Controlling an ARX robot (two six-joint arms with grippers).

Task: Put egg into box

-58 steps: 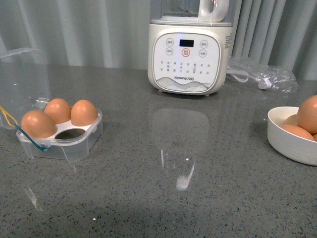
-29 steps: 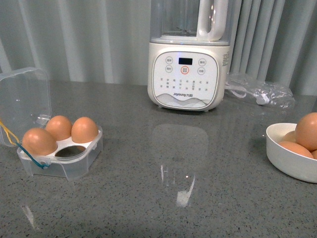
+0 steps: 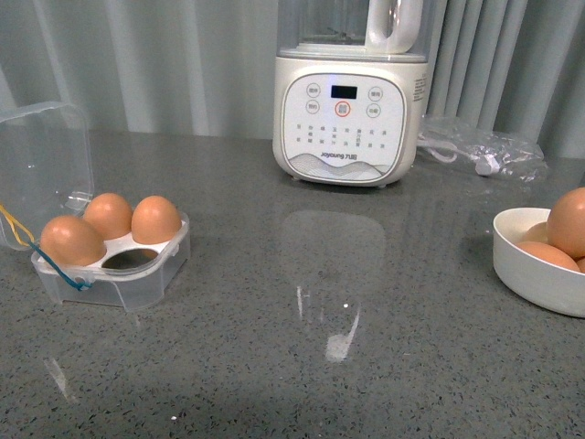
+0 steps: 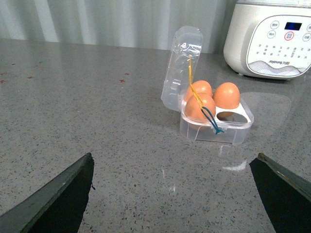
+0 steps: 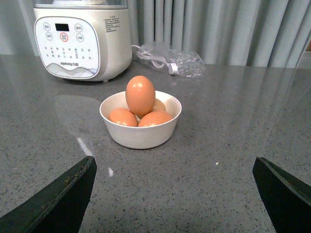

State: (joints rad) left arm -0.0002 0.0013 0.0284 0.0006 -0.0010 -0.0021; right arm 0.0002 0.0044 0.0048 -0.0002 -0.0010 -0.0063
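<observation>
holding the left hand (image 4: 173, 160) wide open, gripping nothing, facing the box (image 4: 214, 136); holding the right hand (image 5: 175, 160) equally wide, touching nothing, facing the egg (image 5: 140, 95) topping the bowl (image 5: 141, 136).

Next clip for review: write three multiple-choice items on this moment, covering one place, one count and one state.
1. In the front view, the box sits where against the white appliance?
A) to its left B) to its right C) on top of it
2. How many eggs are in the box?
A) two B) three C) four
3. The box's lid is:
A) shut B) open and standing up C) taken off
Answers: 1 A, the box is left of it in the frame; 2 B, three holes are filled and one is empty; 3 B, the lid stands hinged behind the eggs.
</observation>
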